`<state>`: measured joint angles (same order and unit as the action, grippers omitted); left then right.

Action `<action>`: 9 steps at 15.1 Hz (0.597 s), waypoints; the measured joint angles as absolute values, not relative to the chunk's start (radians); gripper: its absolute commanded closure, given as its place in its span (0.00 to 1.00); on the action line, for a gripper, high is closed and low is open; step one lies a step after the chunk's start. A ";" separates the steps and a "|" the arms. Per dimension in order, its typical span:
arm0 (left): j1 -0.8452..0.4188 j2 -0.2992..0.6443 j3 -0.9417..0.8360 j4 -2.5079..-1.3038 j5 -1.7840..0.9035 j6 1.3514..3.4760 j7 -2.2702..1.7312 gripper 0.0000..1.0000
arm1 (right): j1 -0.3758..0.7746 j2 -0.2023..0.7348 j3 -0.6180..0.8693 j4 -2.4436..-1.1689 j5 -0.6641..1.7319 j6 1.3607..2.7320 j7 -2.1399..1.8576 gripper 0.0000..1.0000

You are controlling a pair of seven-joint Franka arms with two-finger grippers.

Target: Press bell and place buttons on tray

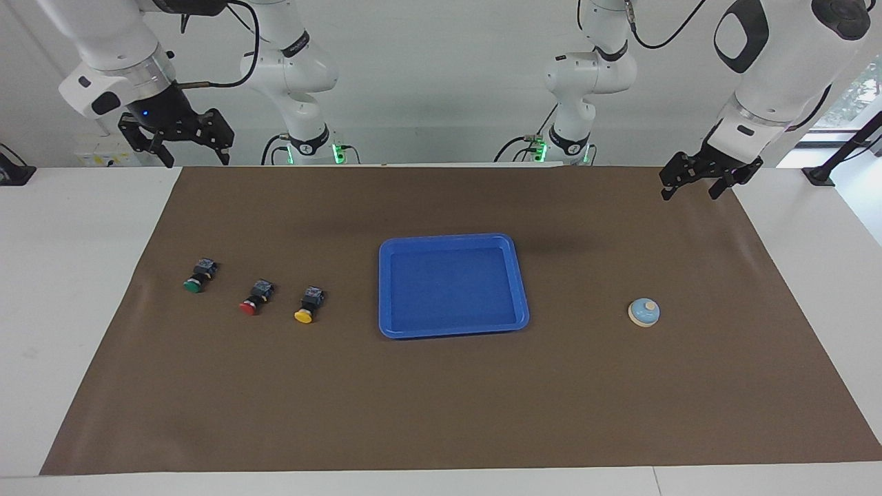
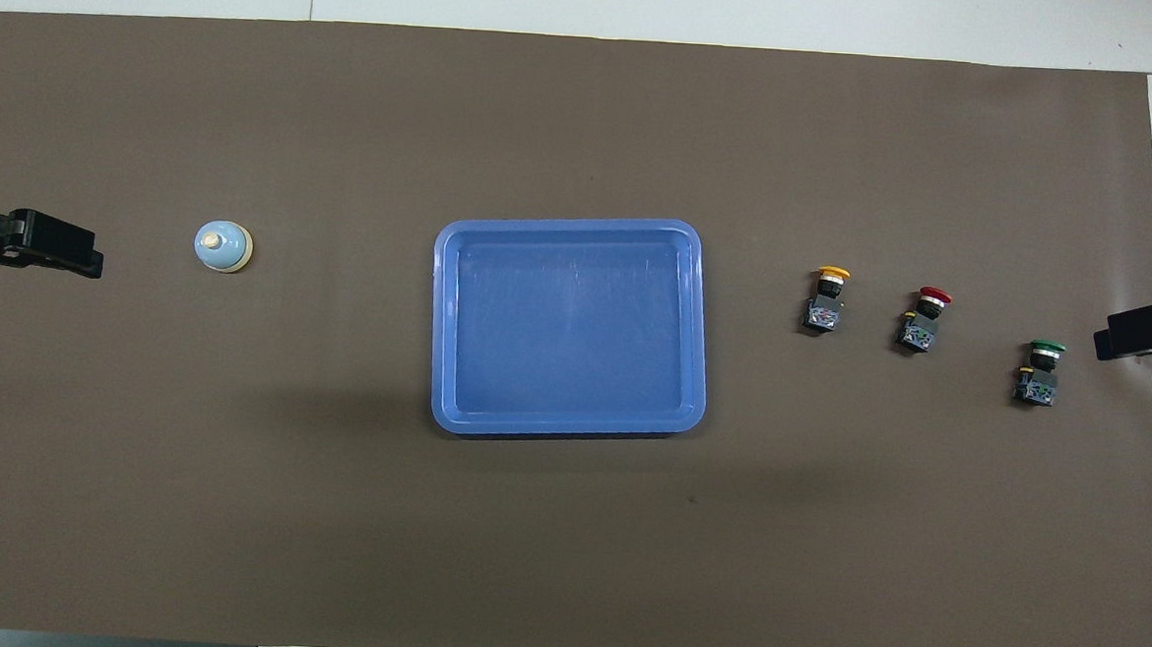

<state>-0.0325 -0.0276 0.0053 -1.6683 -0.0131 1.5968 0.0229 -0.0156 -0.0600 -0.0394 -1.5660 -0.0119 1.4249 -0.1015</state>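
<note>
Facing view: blue tray mid-mat, long axis across the table; bell toward the left arm's end, knob up; green button, red button and yellow button toward the right arm's end, caps pointing away from the robots. Left gripper and right gripper raised, spread wide, empty. Overhead view: tray bare; no legible writing.
</note>
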 measured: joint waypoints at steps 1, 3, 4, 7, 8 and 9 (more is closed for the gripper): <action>-0.033 -0.028 0.005 -1.668 -0.013 1.597 0.023 0.00 | -0.016 -0.060 -0.039 -1.566 -0.012 1.425 -0.101 0.00; -0.033 -0.028 0.003 -1.668 -0.013 1.598 0.023 0.00 | -0.016 -0.060 -0.039 -1.566 -0.012 1.425 -0.101 0.00; -0.033 -0.028 0.002 -1.668 -0.013 1.598 0.023 0.00 | -0.016 -0.060 -0.039 -1.566 -0.012 1.425 -0.101 0.00; -0.036 -0.028 -0.002 -1.669 -0.013 1.619 0.023 0.10 | -0.016 -0.060 -0.039 -1.566 -0.012 1.425 -0.101 0.00; -0.037 -0.028 -0.004 -1.670 -0.013 1.645 0.023 0.40 | -0.016 -0.060 -0.039 -1.566 -0.012 1.425 -0.101 0.00; -0.037 -0.028 -0.004 -1.675 -0.013 1.665 0.023 0.78 | -0.016 -0.060 -0.039 -1.566 -0.012 1.425 -0.101 0.00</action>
